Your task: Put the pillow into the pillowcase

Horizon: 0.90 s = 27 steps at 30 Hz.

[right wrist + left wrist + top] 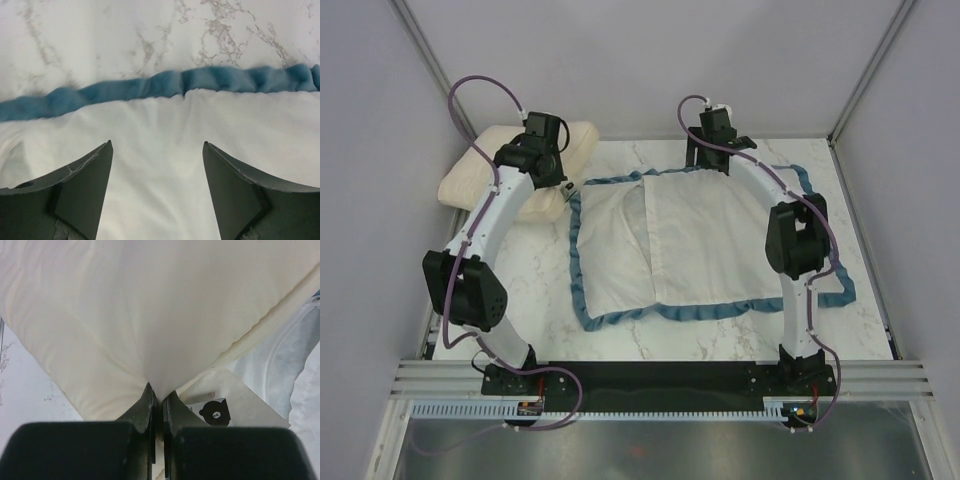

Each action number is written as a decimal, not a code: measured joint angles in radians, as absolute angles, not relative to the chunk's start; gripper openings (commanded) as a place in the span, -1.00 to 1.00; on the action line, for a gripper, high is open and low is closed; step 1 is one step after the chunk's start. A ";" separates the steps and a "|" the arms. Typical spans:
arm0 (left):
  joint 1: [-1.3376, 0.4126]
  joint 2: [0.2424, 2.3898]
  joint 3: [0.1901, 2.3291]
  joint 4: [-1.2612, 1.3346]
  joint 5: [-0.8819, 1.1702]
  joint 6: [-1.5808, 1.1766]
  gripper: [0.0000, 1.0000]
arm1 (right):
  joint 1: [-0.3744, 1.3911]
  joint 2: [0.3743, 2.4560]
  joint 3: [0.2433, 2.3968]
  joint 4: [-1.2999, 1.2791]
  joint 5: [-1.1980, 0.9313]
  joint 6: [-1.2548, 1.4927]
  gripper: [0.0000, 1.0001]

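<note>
The cream pillow (485,165) lies at the table's far left corner, partly under my left arm. My left gripper (563,192) is shut on a pinch of the pillow's (150,315) cloth, and in the left wrist view the left gripper (159,392) has that cloth drawn to a point between its jaws. The pillowcase (690,245) lies flat in the middle, white side up, with a blue ruffled edge (165,85). My right gripper (705,158) hangs over its far edge. In the right wrist view the right gripper (157,146) stands open above the white fabric (160,190), holding nothing.
A printed label (215,412) with a black bear mark hangs off the pillow beside my left fingers. Grey walls close in the marble table (620,340) on three sides, and a black base rail (660,380) runs along the near edge.
</note>
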State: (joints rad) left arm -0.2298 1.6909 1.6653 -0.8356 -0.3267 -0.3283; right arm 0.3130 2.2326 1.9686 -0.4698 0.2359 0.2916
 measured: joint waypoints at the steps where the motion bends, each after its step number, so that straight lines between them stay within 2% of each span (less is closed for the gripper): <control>1: -0.232 1.675 1.654 -0.836 -0.324 -0.330 -0.95 | 0.331 2.182 1.932 -0.474 0.238 0.286 0.60; 2: -0.235 1.659 1.642 -0.836 -0.318 -0.332 -0.95 | 0.352 2.133 1.897 -0.473 0.238 0.281 0.57; 7: -0.240 1.572 1.579 -0.831 -0.280 -0.343 -0.95 | 0.473 1.955 1.750 -0.454 0.236 0.272 0.18; 15: -0.240 1.507 1.539 -0.828 -0.250 -0.355 -0.95 | 0.607 1.934 1.588 -0.459 0.240 0.281 -0.08; 23: -0.240 1.481 1.501 -0.824 -0.227 -0.362 -0.95 | 0.688 1.971 1.523 -0.451 0.248 0.294 -0.09; 27: -0.240 1.477 1.498 -0.818 -0.225 -0.363 -0.95 | 0.715 1.997 1.511 -0.441 0.249 0.299 -0.02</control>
State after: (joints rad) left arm -0.2398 1.4769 1.4982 -0.8177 -0.2249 -0.3626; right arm 0.7147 1.9972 1.5112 -0.4408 0.2493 0.2993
